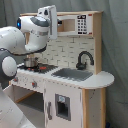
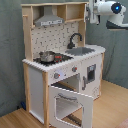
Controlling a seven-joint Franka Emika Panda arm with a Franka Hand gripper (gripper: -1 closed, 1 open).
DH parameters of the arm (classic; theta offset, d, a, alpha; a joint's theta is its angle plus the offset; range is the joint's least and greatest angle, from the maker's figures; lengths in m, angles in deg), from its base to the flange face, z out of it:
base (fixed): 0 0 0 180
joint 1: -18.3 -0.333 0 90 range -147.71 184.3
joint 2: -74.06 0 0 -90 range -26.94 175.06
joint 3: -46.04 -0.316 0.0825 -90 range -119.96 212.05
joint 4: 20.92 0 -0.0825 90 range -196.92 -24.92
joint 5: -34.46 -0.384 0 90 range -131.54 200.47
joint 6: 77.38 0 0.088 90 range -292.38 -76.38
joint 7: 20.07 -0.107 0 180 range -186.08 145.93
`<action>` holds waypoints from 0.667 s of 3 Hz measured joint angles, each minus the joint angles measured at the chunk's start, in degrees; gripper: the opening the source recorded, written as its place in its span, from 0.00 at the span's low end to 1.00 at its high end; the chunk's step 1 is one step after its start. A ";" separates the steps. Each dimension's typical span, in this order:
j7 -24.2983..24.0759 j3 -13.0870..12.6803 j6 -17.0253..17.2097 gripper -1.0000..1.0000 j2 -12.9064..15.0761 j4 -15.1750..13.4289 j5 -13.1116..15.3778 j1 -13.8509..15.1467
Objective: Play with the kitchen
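A white robot arm (image 1: 20,42) with rounded, bulky joints bends in from the first exterior view's left, its wrist raised high. In the second exterior view only the wrist section (image 2: 109,10) shows (at the top right corner), held roughly level.

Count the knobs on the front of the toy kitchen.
2 knobs show in the second exterior view, side by side on the kitchen front panel below the stove: one above the open oven door, one nearer the sink. Others may be hidden.
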 joint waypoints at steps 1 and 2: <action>0.00 -3.31 1.58 0.00 3.89 4.11 0.01 0.78; 0.00 -7.02 3.49 0.00 7.33 7.44 0.08 1.69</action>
